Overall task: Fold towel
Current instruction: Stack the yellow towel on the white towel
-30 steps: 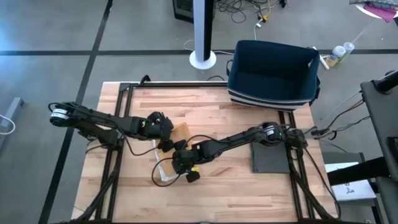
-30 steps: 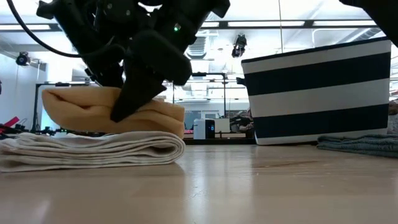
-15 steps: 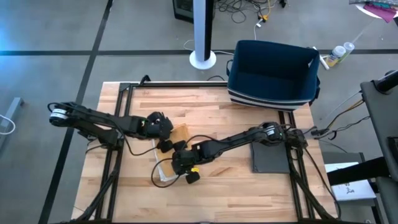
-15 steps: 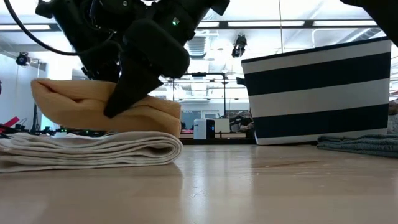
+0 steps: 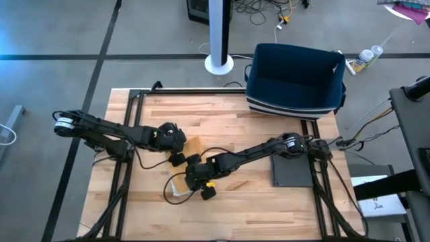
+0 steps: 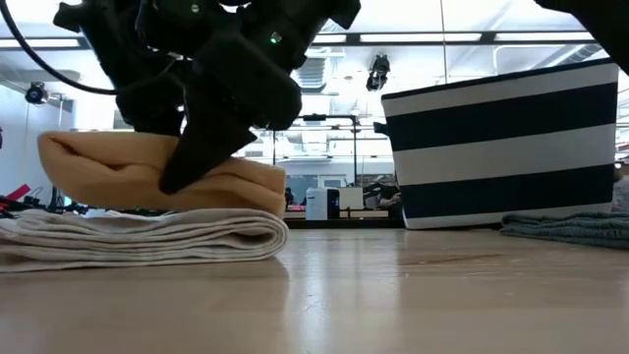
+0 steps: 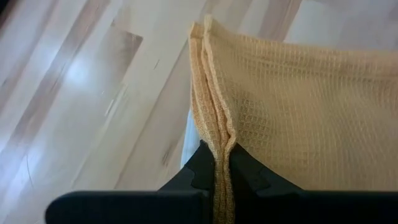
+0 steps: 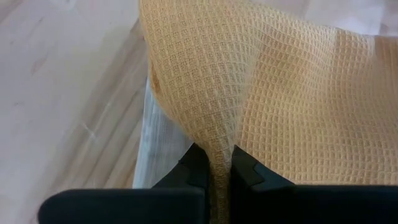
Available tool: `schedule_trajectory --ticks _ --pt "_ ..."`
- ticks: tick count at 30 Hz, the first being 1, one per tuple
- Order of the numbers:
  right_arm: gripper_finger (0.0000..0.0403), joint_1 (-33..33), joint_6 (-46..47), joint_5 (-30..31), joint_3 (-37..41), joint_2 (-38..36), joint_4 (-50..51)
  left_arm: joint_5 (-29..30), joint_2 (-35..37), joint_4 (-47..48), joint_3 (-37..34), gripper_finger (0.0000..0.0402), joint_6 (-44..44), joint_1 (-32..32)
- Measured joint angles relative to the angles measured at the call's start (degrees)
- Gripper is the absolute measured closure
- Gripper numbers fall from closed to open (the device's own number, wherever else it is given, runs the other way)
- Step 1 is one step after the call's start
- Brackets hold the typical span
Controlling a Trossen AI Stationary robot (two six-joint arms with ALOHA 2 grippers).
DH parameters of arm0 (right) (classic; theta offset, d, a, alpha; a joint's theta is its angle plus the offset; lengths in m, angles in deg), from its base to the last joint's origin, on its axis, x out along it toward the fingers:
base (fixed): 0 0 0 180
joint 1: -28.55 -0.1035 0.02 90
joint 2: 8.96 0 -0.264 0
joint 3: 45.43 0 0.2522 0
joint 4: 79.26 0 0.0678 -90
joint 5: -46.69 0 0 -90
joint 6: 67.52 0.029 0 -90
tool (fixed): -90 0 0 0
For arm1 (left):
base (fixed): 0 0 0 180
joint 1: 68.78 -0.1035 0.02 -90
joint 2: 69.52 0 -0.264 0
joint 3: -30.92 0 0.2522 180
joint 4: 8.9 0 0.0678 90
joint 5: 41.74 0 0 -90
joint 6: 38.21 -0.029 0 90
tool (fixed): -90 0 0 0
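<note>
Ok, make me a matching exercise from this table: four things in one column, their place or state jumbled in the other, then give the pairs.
Things:
1. yellow towel
2. white towel
3. striped basket
4. grey cloth

Places or states:
A. lying flat near the table's right edge
B. standing at the table's far right corner
C. folded, at the bottom of the stack
D. pinched by both the left gripper and the right gripper

Pairs: 1-D, 2-C, 3-B, 4-A

Yellow waffle-weave towel (image 6: 147,172), folded over on itself.
It sits bunched in soft layers atop a folded white towel (image 6: 147,236), toward the bench's left half, near mid-depth.
</note>
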Motion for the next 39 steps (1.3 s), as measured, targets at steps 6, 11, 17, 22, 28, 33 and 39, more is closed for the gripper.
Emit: schedule_trajectory --ticks 6,11,17,22,28,33,39 --pt "0.0354 0.0 3.3 -0.2 0.3 0.5 -0.2 1.1 -1.1 -4.4 -1.4 0.0386 -1.8 -0.2" --pt "0.0311 -0.1 5.4 -1.7 0.3 1.5 -0.6 1.3 -2.5 -7.1 -2.9 0.0377 -2.0 -0.2" --pt "0.0257 0.0 6.6 -3.3 0.2 1.6 -2.7 1.2 -1.5 -5.7 -2.6 0.0368 -2.1 -0.2" --pt "0.0217 0.1 7.6 -3.0 0.2 1.1 -5.7 3.8 0.1 -0.7 0.4 0.0342 -4.3 -0.2" --pt "0.0183 0.2 7.4 -3.6 0.1 -0.7 -7.7 9.1 2.9 5.3 4.9 0.0293 -4.2 -0.1" --pt "0.0175 -0.3 8.4 -5.5 0.6 -4.3 -6.5 4.8 5.6 3.9 4.6 0.0255 -2.8 0.3" --pt "0.0193 -0.5 10.0 -4.1 4.0 -6.2 -6.3 3.8 7.0 3.9 3.4 0.0228 0.3 4.7"
